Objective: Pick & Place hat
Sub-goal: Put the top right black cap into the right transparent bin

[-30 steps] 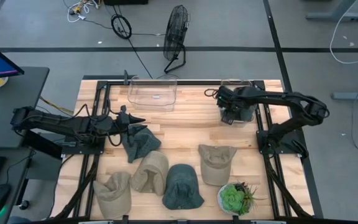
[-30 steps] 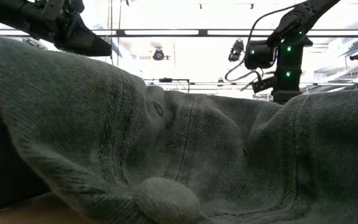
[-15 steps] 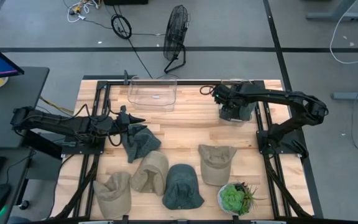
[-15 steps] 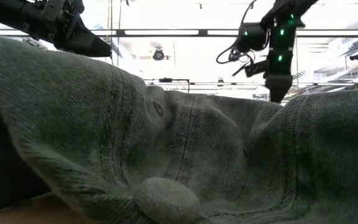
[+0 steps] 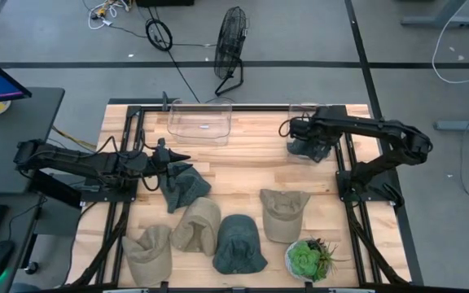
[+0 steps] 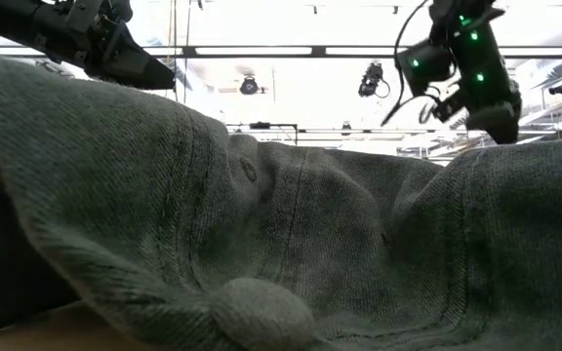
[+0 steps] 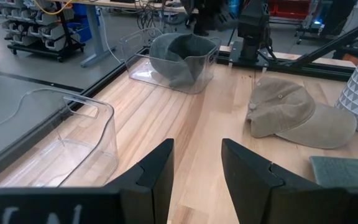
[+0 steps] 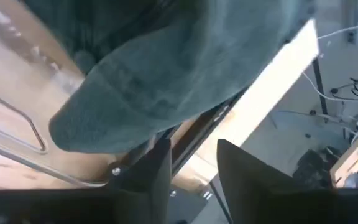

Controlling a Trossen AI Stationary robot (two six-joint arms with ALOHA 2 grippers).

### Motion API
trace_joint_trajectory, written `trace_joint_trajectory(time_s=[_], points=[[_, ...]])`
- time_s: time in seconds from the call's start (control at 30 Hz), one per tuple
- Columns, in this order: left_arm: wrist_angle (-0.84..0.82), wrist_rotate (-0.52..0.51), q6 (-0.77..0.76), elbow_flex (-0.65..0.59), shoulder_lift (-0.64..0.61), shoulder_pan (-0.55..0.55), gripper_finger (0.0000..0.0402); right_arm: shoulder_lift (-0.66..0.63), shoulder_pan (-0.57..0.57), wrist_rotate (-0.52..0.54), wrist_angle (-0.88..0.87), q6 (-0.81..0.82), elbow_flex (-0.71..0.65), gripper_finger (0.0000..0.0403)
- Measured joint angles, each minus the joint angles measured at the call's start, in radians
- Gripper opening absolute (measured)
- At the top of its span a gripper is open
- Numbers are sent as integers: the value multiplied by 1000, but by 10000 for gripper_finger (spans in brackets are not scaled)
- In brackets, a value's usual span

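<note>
A dark green hat [image 5: 309, 149] lies crumpled in a clear bin [image 5: 326, 151] at the table's far right. It also shows in the left wrist view [image 7: 178, 53] and the right wrist view [image 8: 166, 93]. My right gripper [image 8: 191, 155] hangs open and empty just above it [image 5: 300, 130]. My left gripper [image 5: 177, 156] is open and empty [image 7: 197, 162], held above the table at the left, beside another dark green hat [image 5: 181, 185] that lies on the wood.
Several more hats lie near the front: tan ones [image 5: 198, 224], [image 5: 149, 252], [image 5: 283, 213] and a dark green one [image 5: 238, 244], which fills the low view [image 6: 261, 244]. A potted plant [image 5: 308, 259] stands at the front right. A second clear bin [image 5: 200, 120] stands at the far centre.
My right gripper has risen and tipped over the right bin, swinging a little toward the table's right edge. The dark green hat stays in the bin and shows more fully from above.
</note>
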Motion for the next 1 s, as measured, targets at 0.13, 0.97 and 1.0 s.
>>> trace_joint_trajectory(time_s=[0.13,0.97,1.0], points=[[0,0,0,0,0,0,138,2,-13,-18,149,-66,-89,102],[1,0,-6,0,0,0,138,2,-39,-159,681,-623,-127,21],[1,0,-7,0,0,0,138,6,-40,-180,680,-636,-127,21]])
